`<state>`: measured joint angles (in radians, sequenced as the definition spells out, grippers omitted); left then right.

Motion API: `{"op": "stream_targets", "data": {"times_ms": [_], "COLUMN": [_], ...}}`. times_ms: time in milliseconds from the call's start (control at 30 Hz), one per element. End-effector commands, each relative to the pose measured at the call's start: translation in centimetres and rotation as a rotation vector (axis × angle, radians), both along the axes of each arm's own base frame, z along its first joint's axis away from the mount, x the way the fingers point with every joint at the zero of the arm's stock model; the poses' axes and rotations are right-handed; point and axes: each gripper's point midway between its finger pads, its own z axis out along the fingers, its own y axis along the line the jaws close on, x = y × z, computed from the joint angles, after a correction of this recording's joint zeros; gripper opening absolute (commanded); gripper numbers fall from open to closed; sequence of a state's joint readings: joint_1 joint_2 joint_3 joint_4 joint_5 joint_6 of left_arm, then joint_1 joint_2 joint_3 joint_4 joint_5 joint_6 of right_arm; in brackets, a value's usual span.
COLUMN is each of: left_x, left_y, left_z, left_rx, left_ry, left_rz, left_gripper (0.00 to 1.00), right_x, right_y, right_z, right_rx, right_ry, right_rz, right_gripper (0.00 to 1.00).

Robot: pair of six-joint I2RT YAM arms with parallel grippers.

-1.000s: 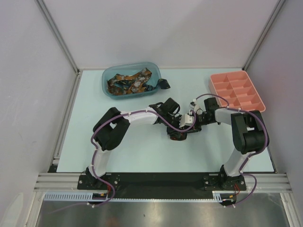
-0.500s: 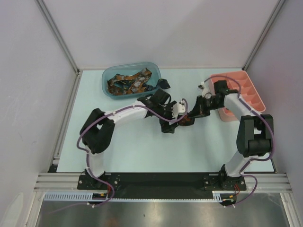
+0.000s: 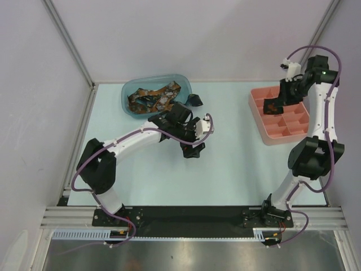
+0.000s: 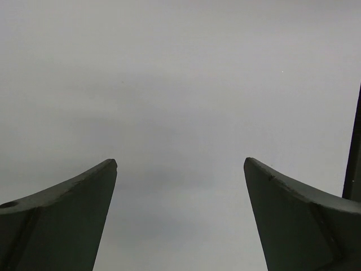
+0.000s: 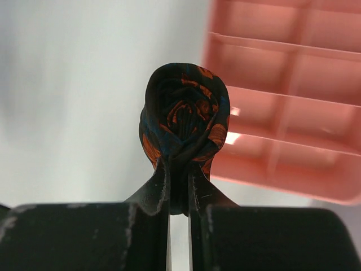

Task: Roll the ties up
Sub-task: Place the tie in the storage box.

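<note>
Since half a second ago the right gripper (image 5: pixel 179 169) has swung off the middle of the table, away from the left one, and now hangs over the pink compartment tray (image 3: pixel 282 127). Its jaws are pressed almost together, pinching the lower fold of the rolled tie (image 5: pixel 185 110), a tight dark bundle with orange blotches that stands just beyond the fingertips. The pinched part of the roll is hidden between the fingers. From above the bundle is only a dark blob, and I cannot tell which compartment lies beneath it.

The left gripper (image 4: pixel 180 164) has drawn back a little toward its own side. Its jaws are spread wide with nothing between them, over bare pale surface. A dark strip (image 4: pixel 354 147) cuts the right edge of its wrist view; what it is I cannot tell.

Loose ties (image 3: pixel 152 99) lie tangled in the blue bin (image 3: pixel 128 107) at the far left, well apart from the right gripper, and one dark end (image 3: pixel 194 100) hangs over the bin's right rim.

The pale mint table (image 3: pixel 237 175) is enclosed by grey-white walls (image 3: pixel 197 39) with aluminium posts at the corners.
</note>
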<state>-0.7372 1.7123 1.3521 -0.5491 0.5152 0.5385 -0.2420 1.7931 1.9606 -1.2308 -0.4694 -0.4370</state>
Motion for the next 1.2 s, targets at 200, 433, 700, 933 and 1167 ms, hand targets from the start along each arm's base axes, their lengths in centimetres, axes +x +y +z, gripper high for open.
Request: {"op": "stream_targets", "data": {"times_ms": [200,433,700,933,1167], "left_x": [-1.2,-0.9,-0.6,-0.3,0.1], "left_y": [1.3,1.7,1.8,1.7,1.7], "left_z": [0.2,0.2,0.5,0.8,0.8], "left_rx": [-0.05,-0.065,-0.072,-0.085,-0.093], "left_ry": [-0.011,-0.012,-0.019,-0.02,-0.026], "left_rz": [0.06,0.078,0.079,0.109,0.131], "left_gripper": [1.0,0.99,1.0,1.0,1.0], "right_x": [-1.5,-0.6,0.1,-0.2,-2.0], "right_y": [-8.4,-8.9,-7.3,-7.3,-8.4], "right_z": [-3.5,-2.9,-2.3,-3.7,-5.7], "right_rx": [-0.349,-0.501,-0.753,-0.857,-0.884], "right_ry": [0.227,0.067,-0.208,-0.273,-0.245], "right_rz": [0.009,0.305,0.94,1.242,1.418], "right_gripper": [0.0,0.0,0.0,0.0,0.0]}}
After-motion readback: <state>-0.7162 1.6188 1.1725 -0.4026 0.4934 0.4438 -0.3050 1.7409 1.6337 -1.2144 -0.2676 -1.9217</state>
